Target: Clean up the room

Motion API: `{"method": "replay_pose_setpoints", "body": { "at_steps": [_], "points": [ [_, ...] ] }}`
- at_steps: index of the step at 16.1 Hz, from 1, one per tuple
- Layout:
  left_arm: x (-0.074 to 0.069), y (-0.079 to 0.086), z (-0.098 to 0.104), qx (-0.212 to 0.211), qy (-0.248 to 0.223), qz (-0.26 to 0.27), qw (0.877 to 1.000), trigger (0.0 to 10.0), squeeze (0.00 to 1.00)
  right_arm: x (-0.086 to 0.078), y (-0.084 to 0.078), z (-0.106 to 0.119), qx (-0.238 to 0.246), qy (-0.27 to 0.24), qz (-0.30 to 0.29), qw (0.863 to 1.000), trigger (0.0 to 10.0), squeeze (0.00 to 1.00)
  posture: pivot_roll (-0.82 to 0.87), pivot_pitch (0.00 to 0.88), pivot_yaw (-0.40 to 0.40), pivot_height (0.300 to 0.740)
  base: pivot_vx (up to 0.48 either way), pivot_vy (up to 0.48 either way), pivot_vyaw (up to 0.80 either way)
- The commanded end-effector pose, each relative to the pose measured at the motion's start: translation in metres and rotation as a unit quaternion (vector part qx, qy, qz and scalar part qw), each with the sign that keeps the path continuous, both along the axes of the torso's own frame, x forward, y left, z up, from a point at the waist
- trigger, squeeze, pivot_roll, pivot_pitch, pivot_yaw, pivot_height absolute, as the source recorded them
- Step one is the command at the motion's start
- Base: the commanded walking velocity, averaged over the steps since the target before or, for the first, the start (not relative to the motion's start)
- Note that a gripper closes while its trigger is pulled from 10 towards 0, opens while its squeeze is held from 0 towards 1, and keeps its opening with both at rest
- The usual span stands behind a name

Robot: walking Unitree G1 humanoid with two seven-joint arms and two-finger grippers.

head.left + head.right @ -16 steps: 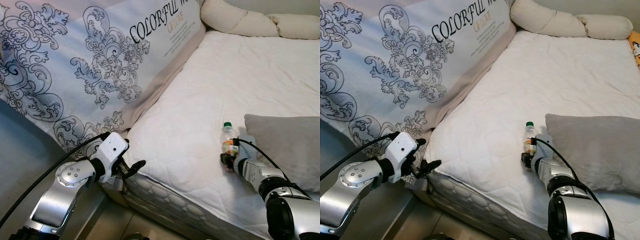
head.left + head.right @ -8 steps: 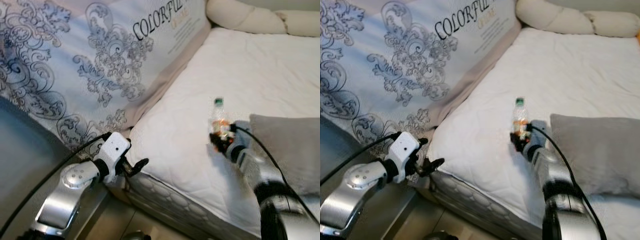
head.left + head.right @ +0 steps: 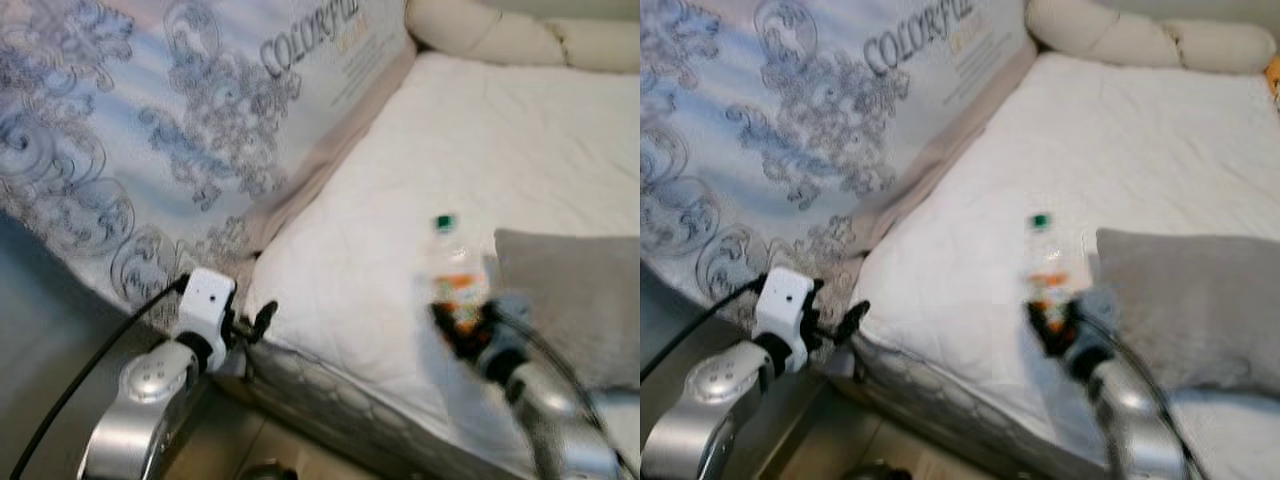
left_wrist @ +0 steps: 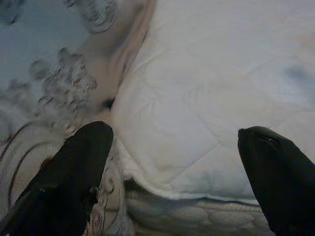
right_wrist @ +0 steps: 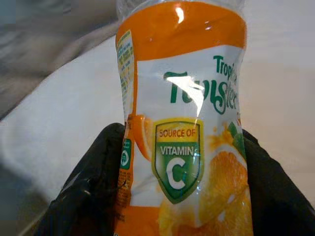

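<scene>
A clear plastic juice bottle (image 3: 455, 275) with a green cap and an orange label stands upright above the white mattress (image 3: 520, 150), lifted off it. My right gripper (image 3: 462, 330) is shut on the bottle's lower part. In the right wrist view the orange label of the bottle (image 5: 184, 123) sits between the two black fingers (image 5: 93, 191). My left gripper (image 3: 262, 320) hangs open by the mattress corner, holding nothing; its two fingers (image 4: 74, 172) stand wide apart.
A grey pillow (image 3: 575, 300) lies on the mattress right beside the bottle. A patterned blue-white sheet (image 3: 150, 130) leans along the bed's left side. A cream bolster (image 3: 500, 35) lies at the head. Grey floor (image 3: 60, 340) lies below left.
My right gripper has lifted the bottle off the mattress and drawn it toward the near edge. The left arm has sunk a little. The view is blurred and has shifted.
</scene>
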State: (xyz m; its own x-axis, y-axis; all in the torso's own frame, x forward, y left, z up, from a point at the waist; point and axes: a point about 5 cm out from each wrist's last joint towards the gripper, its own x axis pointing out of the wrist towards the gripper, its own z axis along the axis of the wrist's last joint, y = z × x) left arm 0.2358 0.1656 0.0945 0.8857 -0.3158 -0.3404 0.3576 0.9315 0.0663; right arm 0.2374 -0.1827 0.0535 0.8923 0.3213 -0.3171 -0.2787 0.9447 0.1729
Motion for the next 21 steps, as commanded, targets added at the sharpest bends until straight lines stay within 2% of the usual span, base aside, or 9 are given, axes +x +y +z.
{"method": "replay_pose_setpoints", "body": {
  "at_steps": [1, 2, 3, 8, 12, 15, 21],
  "points": [
    [0.001, 0.009, 0.004, 0.011, -0.011, 0.019, 1.000, 10.0, 0.00, 0.006, 0.012, 0.012, 0.014, -0.020, 0.013, 1.000, 10.0, 0.00, -0.01, 0.000, 0.086, 0.740, 0.000, 0.000, 0.80],
    [0.002, 0.010, 0.004, 0.020, -0.015, 0.025, 0.999, 10.0, 0.00, 0.005, 0.015, 0.013, 0.013, -0.022, 0.016, 1.000, 10.0, 0.00, 0.00, 0.000, 0.085, 0.740, 0.000, 0.000, 0.80],
    [0.005, 0.014, 0.007, 0.046, -0.041, 0.047, 0.997, 10.0, 0.00, 0.000, 0.021, 0.013, -0.002, -0.023, 0.031, 0.999, 10.0, 0.00, 0.00, 0.000, 0.068, 0.740, 0.000, 0.000, 0.80],
    [-0.003, 0.016, 0.007, 0.038, -0.036, 0.073, 0.996, 10.0, 0.00, 0.006, 0.009, 0.020, 0.003, -0.027, -0.027, 0.999, 10.0, 0.00, 0.02, 0.000, 0.047, 0.740, 0.000, 0.000, 0.80],
    [0.000, 0.018, 0.006, 0.050, -0.039, 0.079, 0.995, 10.0, 0.00, 0.008, 0.014, 0.021, -0.006, -0.036, -0.026, 0.999, 10.0, 0.00, 0.02, 0.000, 0.047, 0.740, 0.000, 0.000, 0.80],
    [0.003, 0.014, 0.006, 0.054, -0.039, 0.071, 0.995, 10.0, 0.00, 0.008, 0.023, 0.021, -0.004, -0.029, 0.009, 1.000, 10.0, 0.00, 0.02, 0.000, 0.046, 0.740, 0.000, 0.000, 0.80],
    [0.001, 0.010, 0.003, 0.053, -0.035, 0.064, 0.996, 10.0, 0.00, 0.007, 0.024, 0.022, -0.014, -0.028, 0.027, 0.999, 10.0, 0.00, 0.00, 0.000, 0.051, 0.740, 0.000, 0.000, 0.80]
  ]
}}
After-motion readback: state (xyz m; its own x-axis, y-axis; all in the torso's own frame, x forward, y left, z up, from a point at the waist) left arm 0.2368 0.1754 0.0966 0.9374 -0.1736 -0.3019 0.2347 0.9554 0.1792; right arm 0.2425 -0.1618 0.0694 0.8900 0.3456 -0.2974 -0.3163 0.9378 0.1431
